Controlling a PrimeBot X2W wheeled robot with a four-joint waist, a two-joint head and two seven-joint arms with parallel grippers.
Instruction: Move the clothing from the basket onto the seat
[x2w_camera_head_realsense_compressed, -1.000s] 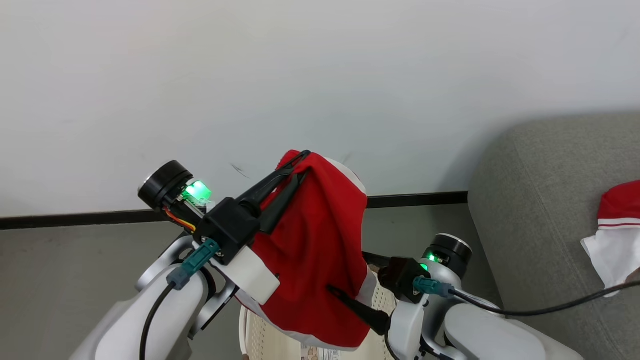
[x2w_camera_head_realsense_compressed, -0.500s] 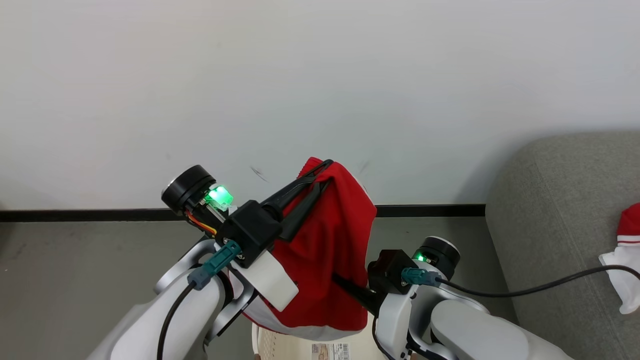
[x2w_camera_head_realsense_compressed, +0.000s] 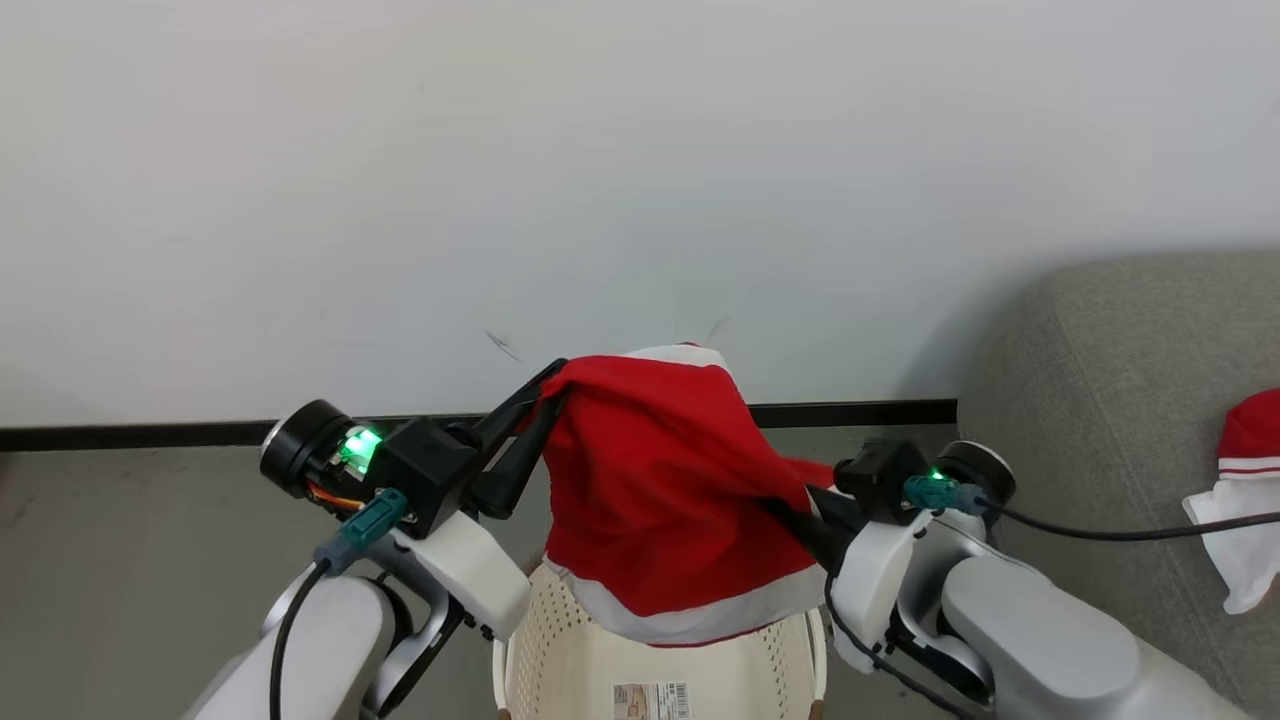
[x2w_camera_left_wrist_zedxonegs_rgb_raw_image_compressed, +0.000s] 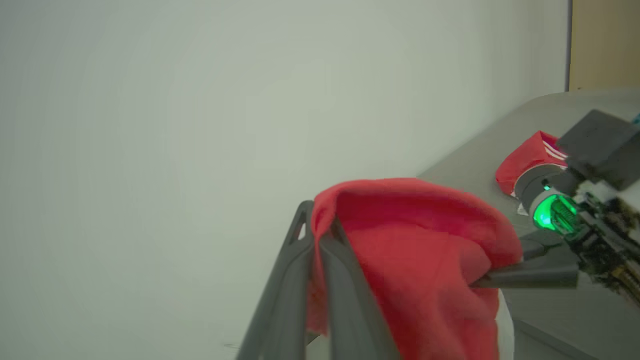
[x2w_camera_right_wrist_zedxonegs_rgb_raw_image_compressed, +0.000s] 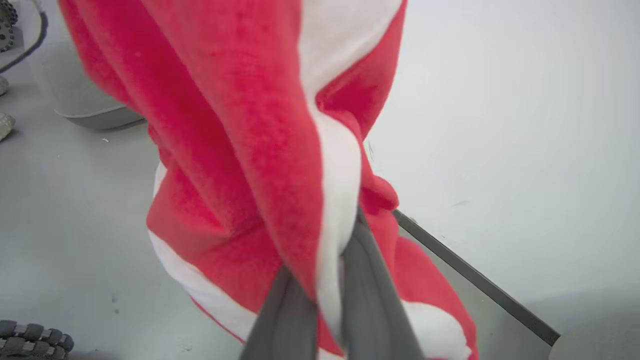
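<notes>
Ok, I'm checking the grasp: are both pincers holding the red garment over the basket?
Yes, the left pincer and the right pincer each clamp a fold of the red garment hanging above the basket.

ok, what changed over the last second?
The left gripper dropped lower, and the right gripper rose and swung right. The red-and-white fabric garment now spans between them instead of hanging from the left. The left stays shut on it and the right has now closed on it too, above the cream perforated plastic basket. The other red-and-white garment still lies on the grey fabric sofa.
</notes>
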